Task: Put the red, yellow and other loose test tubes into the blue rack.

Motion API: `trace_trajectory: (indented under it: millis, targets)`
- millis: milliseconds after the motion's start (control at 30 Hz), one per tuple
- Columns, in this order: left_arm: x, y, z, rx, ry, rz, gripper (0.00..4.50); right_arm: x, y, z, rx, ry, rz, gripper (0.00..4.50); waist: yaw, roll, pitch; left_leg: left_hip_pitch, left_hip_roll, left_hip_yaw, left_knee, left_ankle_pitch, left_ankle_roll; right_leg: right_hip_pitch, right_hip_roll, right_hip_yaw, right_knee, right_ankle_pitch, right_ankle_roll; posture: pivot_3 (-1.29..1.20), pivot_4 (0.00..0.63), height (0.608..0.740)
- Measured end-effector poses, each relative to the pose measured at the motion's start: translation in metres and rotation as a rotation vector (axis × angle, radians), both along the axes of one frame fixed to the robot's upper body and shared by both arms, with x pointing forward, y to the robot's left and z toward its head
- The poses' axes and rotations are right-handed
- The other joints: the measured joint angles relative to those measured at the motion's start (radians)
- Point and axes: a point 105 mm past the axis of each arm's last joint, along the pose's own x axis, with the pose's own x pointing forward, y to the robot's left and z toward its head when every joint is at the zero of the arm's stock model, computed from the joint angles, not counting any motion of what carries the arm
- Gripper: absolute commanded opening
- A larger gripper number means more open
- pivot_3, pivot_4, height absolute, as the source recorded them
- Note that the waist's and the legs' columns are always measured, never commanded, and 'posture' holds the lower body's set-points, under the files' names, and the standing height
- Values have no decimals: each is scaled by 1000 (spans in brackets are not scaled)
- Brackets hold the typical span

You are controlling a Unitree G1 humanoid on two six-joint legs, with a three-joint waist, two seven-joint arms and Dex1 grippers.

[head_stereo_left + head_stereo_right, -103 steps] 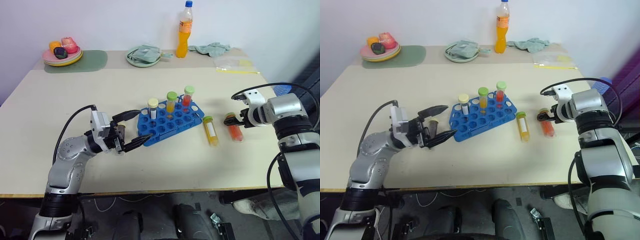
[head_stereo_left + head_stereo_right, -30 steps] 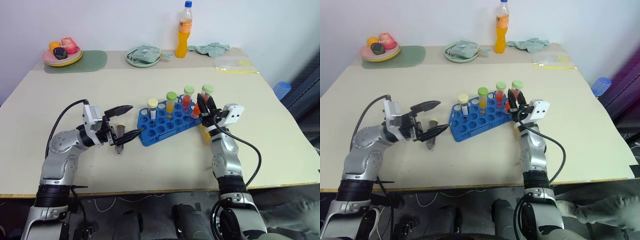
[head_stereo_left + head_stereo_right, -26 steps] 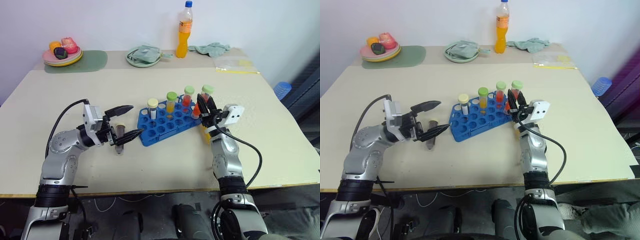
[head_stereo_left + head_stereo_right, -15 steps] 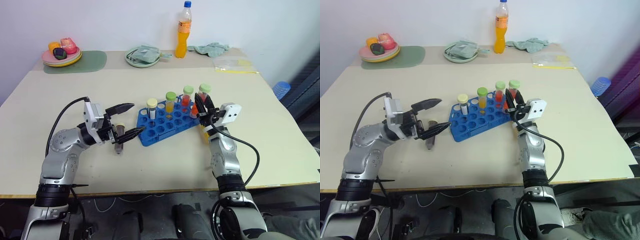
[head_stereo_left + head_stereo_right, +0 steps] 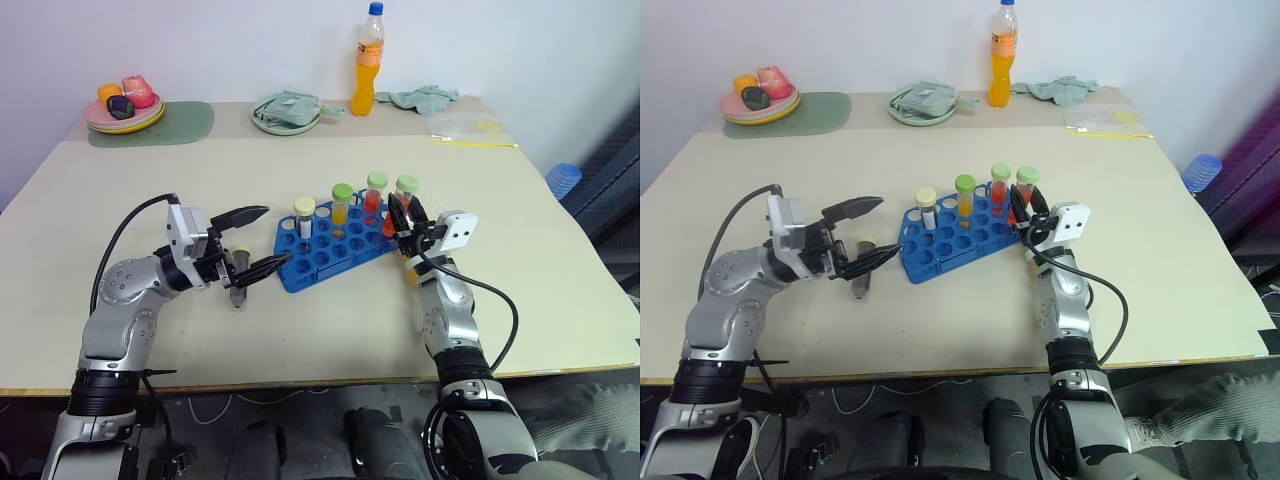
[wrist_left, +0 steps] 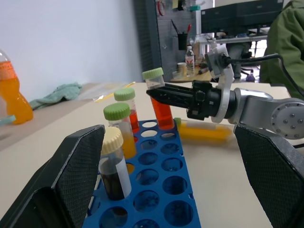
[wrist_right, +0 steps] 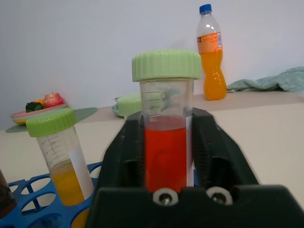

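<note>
The blue rack [image 5: 330, 258] lies mid-table with a dark tube under a cream cap [image 5: 305, 215], an orange-yellow tube [image 5: 342, 203] and a red tube [image 5: 376, 190] standing in it. My right gripper [image 5: 400, 212] is shut on a green-capped red test tube [image 7: 166, 142]. That tube stands upright at the rack's right end, its cap higher than its neighbours'. A yellow tube [image 6: 204, 131] lies on the table under that gripper. My left gripper [image 5: 280, 233] is open at the rack's left end. A dark tube [image 5: 238, 272] lies on the table under its fingers.
Along the table's far edge are an orange drink bottle [image 5: 368, 60], a plate with a green cloth [image 5: 288, 110], a fruit plate [image 5: 125, 108] on a green mat, a crumpled cloth [image 5: 425, 97] and a plastic bag [image 5: 470, 130].
My right gripper lifted the red tube from the table on the right and carried it to the rack's right end. In the last second the tube sank a little. The left gripper barely moved.
</note>
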Motion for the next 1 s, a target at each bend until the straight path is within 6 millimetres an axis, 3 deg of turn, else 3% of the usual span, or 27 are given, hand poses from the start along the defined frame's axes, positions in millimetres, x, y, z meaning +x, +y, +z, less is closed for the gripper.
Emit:
trace_trajectory:
  millis: [67, 100, 267, 333, 500, 567, 833, 1000]
  targets:
    - [0, 0, 0, 0, 1, 0, 4500, 0, 1, 0, -3, -2, 8, 4225, 0, 0, 0, 0, 0, 0, 0, 0, 0, 0, 0, 0, 0, 0, 0, 0, 150, 740]
    - [0, 0, 0, 0, 1, -1, 4500, -1, 2, 1, -6, -6, 12, 4488, 0, 0, 0, 0, 0, 0, 0, 0, 0, 0, 0, 0, 0, 0, 0, 0, 150, 740]
    - [0, 0, -1, -4, 1, -3, 4500, -17, 10, 11, -5, -25, 79, 4488, 4, 0, 0, 0, 0, 0, 0, 0, 0, 0, 0, 0, 0, 0, 0, 0, 150, 740]
    - [0, 0, -1, -6, 2, -2, 4500, -34, 11, 15, 29, -12, 121, 4488, 6, 0, 0, -1, 0, -1, 0, 0, 0, 0, -1, 0, 0, 0, 0, 0, 150, 740]
    - [-3, 1, -9, -16, 27, 5, 4500, -58, -11, 42, 19, 29, 146, 4488, 5, 0, 0, 0, -1, 0, 0, 0, 0, 1, -1, 0, -1, -2, -3, 0, 150, 740]
    - [-3, 1, -10, -20, 29, 5, 4500, -60, -22, 49, -1, 70, 132, 4488, 4, 0, 0, 0, 0, 0, 1, 0, 0, 1, -1, 0, -1, -2, -4, 0, 150, 740]
    - [-2, -2, -8, -36, 9, -7, 4500, -53, -55, 37, -168, 473, 50, 4488, 4, 0, 0, 0, -1, 0, 0, 0, 0, 0, 0, 1, -2, -2, -4, 0, 150, 740]
    - [0, -3, -13, -47, 25, -15, 4500, -56, -50, 48, -164, 669, 211, 4488, 4, -1, 0, -1, 0, 0, 0, 0, 0, 0, 0, 1, -3, -2, -4, 0, 150, 740]
